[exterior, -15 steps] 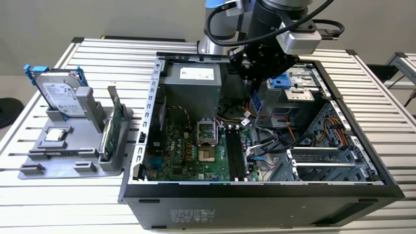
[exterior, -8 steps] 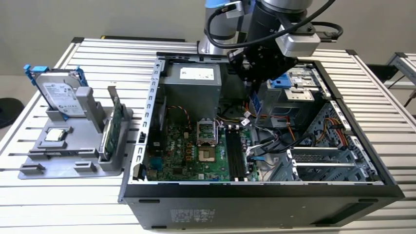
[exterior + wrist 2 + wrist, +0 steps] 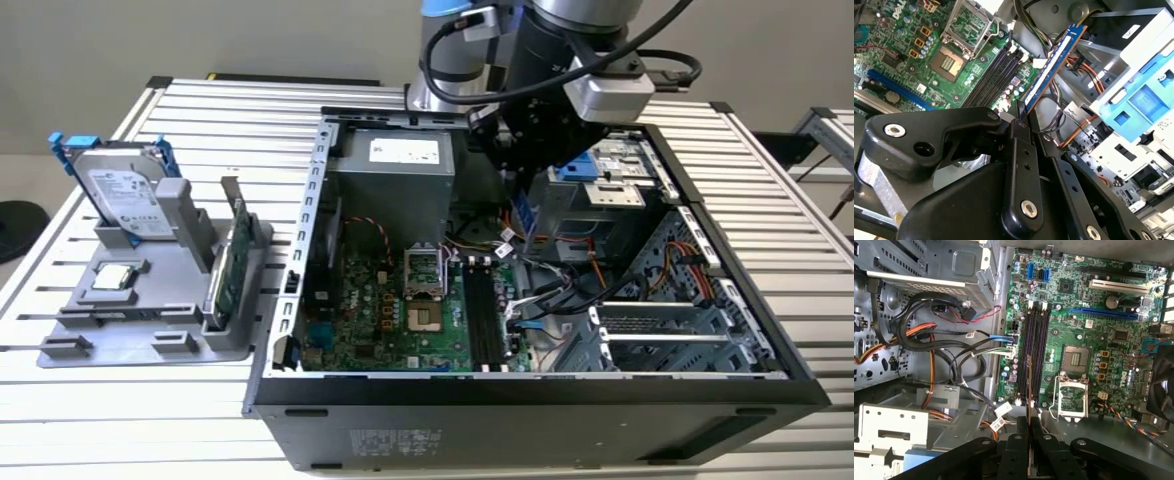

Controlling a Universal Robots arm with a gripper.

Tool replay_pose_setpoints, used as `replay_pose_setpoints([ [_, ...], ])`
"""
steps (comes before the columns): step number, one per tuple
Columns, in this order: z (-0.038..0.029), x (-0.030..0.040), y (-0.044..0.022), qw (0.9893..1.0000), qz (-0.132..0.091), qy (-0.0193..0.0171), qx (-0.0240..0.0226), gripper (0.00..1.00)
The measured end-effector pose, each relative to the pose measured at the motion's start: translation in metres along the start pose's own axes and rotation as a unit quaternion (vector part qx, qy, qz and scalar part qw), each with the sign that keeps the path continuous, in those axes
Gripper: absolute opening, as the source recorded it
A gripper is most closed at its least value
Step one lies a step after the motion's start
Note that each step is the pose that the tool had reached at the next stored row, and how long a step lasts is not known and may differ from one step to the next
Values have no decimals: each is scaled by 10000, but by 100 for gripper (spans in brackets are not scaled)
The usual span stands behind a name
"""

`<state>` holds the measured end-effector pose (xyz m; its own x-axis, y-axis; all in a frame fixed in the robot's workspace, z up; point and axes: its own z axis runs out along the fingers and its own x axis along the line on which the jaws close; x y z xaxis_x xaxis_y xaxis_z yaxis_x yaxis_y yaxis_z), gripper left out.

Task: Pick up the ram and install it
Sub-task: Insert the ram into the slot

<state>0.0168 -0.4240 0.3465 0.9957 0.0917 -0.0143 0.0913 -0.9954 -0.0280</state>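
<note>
- Black two-fingered gripper (image 3: 1024, 117): clamped on the long, thin blue ram stick (image 3: 1053, 64), edge down.
- Green motherboard's empty black memory slots (image 3: 1035, 347): directly below, likely for alignment.

arm (image 3: 567, 40): dark grey, blue joint cap, black cables | pincer (image 3: 1026, 112): black links, silver screws

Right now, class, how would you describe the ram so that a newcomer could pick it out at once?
Find the open computer case on the slatted table. Above its green motherboard, the tool grips the ram, a long thin blue stick held clear of the black slots. Unlike the green card in the grey stand outside, it is blue and airborne.
</note>
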Motion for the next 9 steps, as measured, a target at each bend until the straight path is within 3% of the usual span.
replay_pose_setpoints([
  [9,36,1,1,10000,10,0,-7,0],
])
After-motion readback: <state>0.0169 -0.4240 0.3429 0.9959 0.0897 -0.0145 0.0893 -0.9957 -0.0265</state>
